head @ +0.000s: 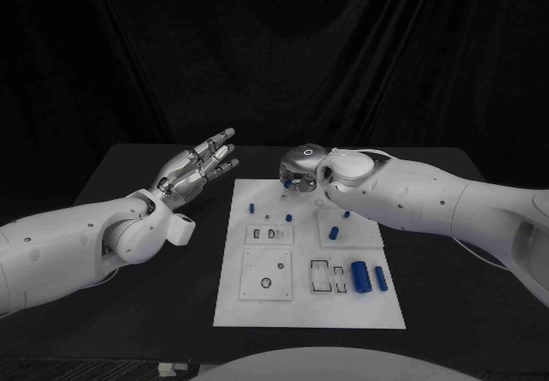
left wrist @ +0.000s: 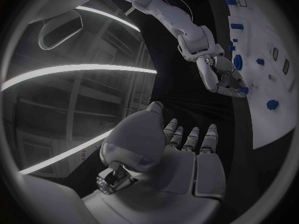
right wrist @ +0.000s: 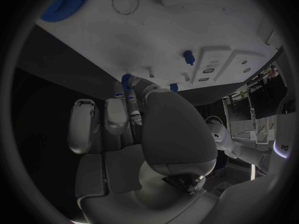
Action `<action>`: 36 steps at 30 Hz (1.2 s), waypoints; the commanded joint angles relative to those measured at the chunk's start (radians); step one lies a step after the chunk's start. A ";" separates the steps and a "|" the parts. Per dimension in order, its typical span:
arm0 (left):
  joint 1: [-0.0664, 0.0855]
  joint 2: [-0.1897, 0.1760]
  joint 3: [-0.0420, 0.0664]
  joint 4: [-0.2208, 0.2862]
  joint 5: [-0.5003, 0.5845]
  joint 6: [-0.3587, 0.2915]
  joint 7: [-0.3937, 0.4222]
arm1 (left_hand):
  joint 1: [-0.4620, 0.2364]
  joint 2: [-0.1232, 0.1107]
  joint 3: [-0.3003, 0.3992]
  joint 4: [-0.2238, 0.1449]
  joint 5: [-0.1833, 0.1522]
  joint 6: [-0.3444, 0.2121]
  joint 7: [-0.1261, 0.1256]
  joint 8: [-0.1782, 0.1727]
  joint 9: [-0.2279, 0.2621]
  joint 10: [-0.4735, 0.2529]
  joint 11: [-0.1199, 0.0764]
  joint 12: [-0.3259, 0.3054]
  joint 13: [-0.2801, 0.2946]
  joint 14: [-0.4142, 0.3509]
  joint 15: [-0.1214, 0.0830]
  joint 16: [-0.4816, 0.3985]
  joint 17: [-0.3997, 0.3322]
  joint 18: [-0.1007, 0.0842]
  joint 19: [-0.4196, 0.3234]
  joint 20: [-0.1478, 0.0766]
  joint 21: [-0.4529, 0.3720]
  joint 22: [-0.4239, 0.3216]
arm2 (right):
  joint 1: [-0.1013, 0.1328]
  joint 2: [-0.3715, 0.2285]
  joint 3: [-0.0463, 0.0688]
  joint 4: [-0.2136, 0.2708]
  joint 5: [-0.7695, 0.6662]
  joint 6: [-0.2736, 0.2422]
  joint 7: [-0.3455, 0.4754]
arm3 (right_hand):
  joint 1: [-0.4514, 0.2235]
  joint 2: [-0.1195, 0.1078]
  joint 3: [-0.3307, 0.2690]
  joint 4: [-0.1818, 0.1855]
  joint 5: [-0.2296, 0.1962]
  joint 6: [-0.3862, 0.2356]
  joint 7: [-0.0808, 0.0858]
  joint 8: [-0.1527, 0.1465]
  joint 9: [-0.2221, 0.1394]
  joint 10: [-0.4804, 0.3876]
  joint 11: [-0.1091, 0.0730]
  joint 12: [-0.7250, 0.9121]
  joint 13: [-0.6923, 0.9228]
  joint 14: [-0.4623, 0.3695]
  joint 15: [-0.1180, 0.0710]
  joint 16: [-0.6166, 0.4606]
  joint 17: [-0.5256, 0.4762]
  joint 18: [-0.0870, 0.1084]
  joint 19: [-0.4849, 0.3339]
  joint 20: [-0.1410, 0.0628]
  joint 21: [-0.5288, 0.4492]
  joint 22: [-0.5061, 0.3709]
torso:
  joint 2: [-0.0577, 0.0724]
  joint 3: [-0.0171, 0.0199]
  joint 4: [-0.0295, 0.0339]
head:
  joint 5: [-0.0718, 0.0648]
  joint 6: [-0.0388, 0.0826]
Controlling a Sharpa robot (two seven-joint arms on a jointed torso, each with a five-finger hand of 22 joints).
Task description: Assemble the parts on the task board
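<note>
Head view: the white task board (head: 309,309) lies in the middle of the black surface (head: 137,302), with small blue parts (head: 359,277) lying on it, and the left hand (head: 197,168) hovers off the board's far left corner, fingers spread wide and holding nothing. The right hand (head: 300,170) is down at the board's far edge, fingers curled over a small blue part (left wrist: 244,90) at their tips; whether it grips that piece cannot be told.

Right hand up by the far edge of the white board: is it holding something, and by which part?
The right hand has its fingers on a small blue part at the task board's far edge, pinching its end. The left hand holds nothing.
</note>
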 commanded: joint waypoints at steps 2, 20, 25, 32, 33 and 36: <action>0.000 0.002 0.001 0.001 0.002 0.010 0.010 | 0.011 -0.002 0.007 0.001 0.007 0.007 0.002 0.005 0.001 0.000 0.007 -0.003 -0.001 0.000 0.004 -0.004 -0.001 0.011 0.002 0.005 0.005 0.002 | -0.005 0.001 -0.001 0.001 -0.005 0.014 -0.012 | -0.009 0.002 0.004 0.001 0.000 -0.004 0.003 -0.003 0.001 -0.007 0.001 -0.004 -0.001 -0.005 0.005 -0.006 -0.001 -0.012 -0.001 0.003 -0.004 0.033 | 0.000 -0.0005 0.0008 | 0.000 0.000; 0.000 0.000 0.001 0.003 0.002 0.011 0.009 | 0.015 -0.003 0.013 -0.001 0.009 0.009 0.005 0.006 0.001 0.000 0.010 -0.003 -0.001 0.000 0.005 -0.004 -0.001 0.011 0.002 0.005 0.005 0.002 | -0.006 0.007 -0.001 -0.008 -0.005 0.070 -0.055 | -0.024 -0.023 0.025 -0.003 -0.009 -0.147 -0.061 -0.037 -0.024 -0.121 0.030 -0.004 -0.002 -0.055 0.030 -0.054 -0.076 0.000 -0.047 0.025 -0.051 -0.002 | 0.000 -0.0001 0.0013 | 0.000 -0.004; 0.000 0.001 0.001 0.002 0.002 0.012 0.008 | 0.016 -0.003 0.014 -0.002 0.009 0.009 0.005 0.006 0.001 0.000 0.011 -0.003 -0.001 0.000 0.005 -0.004 -0.001 0.011 0.002 0.005 0.005 0.002 | -0.006 0.004 -0.001 -0.007 -0.005 0.057 -0.055 | -0.032 -0.024 0.019 -0.005 -0.024 -0.225 -0.084 -0.038 -0.045 -0.166 0.033 -0.002 0.000 -0.067 0.033 -0.059 -0.088 0.002 -0.055 0.030 -0.061 -0.005 | 0.000 -0.0002 0.0014 | 0.001 -0.005; 0.000 0.000 0.001 0.000 0.002 0.013 0.008 | 0.016 -0.003 0.014 -0.002 0.009 0.009 0.005 0.006 0.001 0.000 0.011 -0.003 -0.001 0.000 0.005 -0.004 -0.001 0.011 0.002 0.005 0.005 0.002 | -0.006 -0.020 -0.001 0.013 -0.005 -0.012 -0.038 | -0.058 -0.015 -0.025 0.007 -0.101 -0.285 -0.107 -0.035 -0.070 -0.197 0.030 0.004 0.008 -0.088 0.034 -0.079 -0.124 0.008 -0.073 0.032 -0.085 -0.019 | 0.001 -0.0002 0.0002 | 0.004 -0.003; 0.000 0.000 0.001 -0.001 0.002 0.013 0.008 | 0.016 -0.003 0.014 -0.002 0.009 0.009 0.005 0.006 0.001 0.000 0.011 -0.003 -0.001 0.000 0.005 -0.004 -0.001 0.011 0.002 0.005 0.005 0.002 | -0.005 -0.029 -0.001 0.021 -0.005 -0.033 -0.032 | -0.062 -0.014 -0.032 0.010 -0.110 -0.287 -0.107 -0.034 -0.072 -0.197 0.030 0.005 0.010 -0.099 0.035 -0.093 -0.145 0.011 -0.083 0.032 -0.097 -0.029 | 0.001 0.0000 0.0002 | 0.004 -0.002; 0.000 0.001 0.001 -0.004 0.002 0.014 0.008 | 0.016 -0.003 0.015 -0.002 0.010 0.009 0.006 0.006 0.001 0.000 0.013 -0.003 -0.001 0.000 0.006 -0.004 -0.001 0.011 0.003 0.005 0.005 0.002 | 0.002 -0.066 -0.001 0.058 -0.005 -0.096 -0.017 | -0.080 -0.009 -0.066 0.029 -0.145 -0.285 -0.108 -0.032 -0.081 -0.171 0.029 0.020 0.021 -0.123 0.036 -0.122 -0.188 0.017 -0.105 0.034 -0.127 -0.050 | 0.001 0.0003 0.0002 | 0.003 0.000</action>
